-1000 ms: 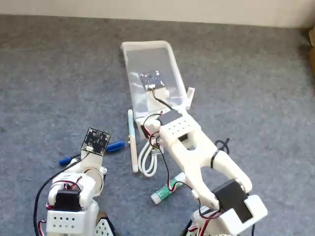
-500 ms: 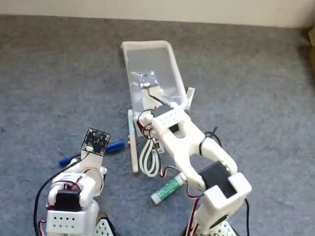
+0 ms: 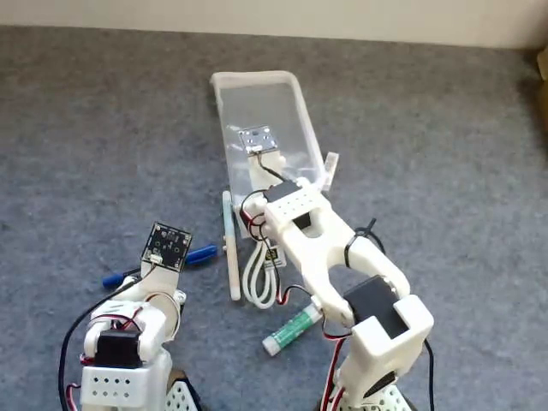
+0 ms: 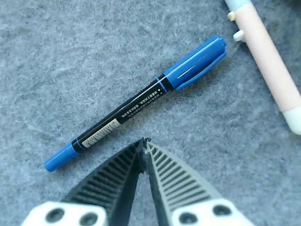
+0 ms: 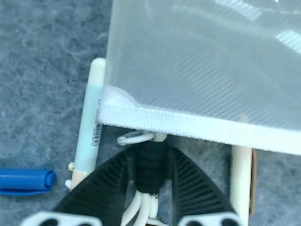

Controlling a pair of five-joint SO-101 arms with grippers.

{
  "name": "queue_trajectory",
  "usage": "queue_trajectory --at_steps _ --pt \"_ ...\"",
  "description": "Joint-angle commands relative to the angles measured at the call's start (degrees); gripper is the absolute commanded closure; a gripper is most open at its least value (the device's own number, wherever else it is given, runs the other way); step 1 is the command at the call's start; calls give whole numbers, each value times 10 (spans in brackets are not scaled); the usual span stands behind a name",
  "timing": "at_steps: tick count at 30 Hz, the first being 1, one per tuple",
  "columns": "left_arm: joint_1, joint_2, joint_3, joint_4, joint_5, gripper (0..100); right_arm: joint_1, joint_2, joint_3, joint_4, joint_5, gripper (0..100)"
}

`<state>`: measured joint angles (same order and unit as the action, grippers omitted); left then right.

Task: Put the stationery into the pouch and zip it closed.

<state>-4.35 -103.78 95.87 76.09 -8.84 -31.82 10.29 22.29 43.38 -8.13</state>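
Observation:
A clear pouch [image 3: 261,120] lies at the table's middle, its white zipper edge [image 5: 188,125] facing the arms. My right gripper [image 5: 149,153] sits at that edge, shut on the black-banded white cable [image 3: 259,278]. A pale pen [image 3: 230,244] lies beside the cable and shows again as the pale pen [image 5: 89,127]. My left gripper [image 4: 145,141] hangs shut just short of the blue marker [image 4: 141,101], touching nothing. The blue marker [image 3: 158,265] lies beside the left arm. A green stick [image 3: 291,330] rests near the right arm's base.
Another cream pen [image 5: 241,174] lies under the pouch's edge, and a white clip [image 3: 330,169] sticks out at the pouch's side. Grey carpet [image 3: 445,154] stretches open to the right and far left.
The right arm's elbow swung left and back, and its wrist edged toward the pouch. The left arm kept still.

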Motion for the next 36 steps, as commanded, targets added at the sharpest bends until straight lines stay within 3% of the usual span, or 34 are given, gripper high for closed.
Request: queue_trajectory --at_steps 1,9,36 --pt "-7 -6 13 4 4 993 11 -9 -31 -6 -3 995" --pt "-7 -6 13 4 4 993 9 -36 -49 97 -2 995" --pt "-7 -6 13 4 4 993 -14 -342 85 95 -2 995"
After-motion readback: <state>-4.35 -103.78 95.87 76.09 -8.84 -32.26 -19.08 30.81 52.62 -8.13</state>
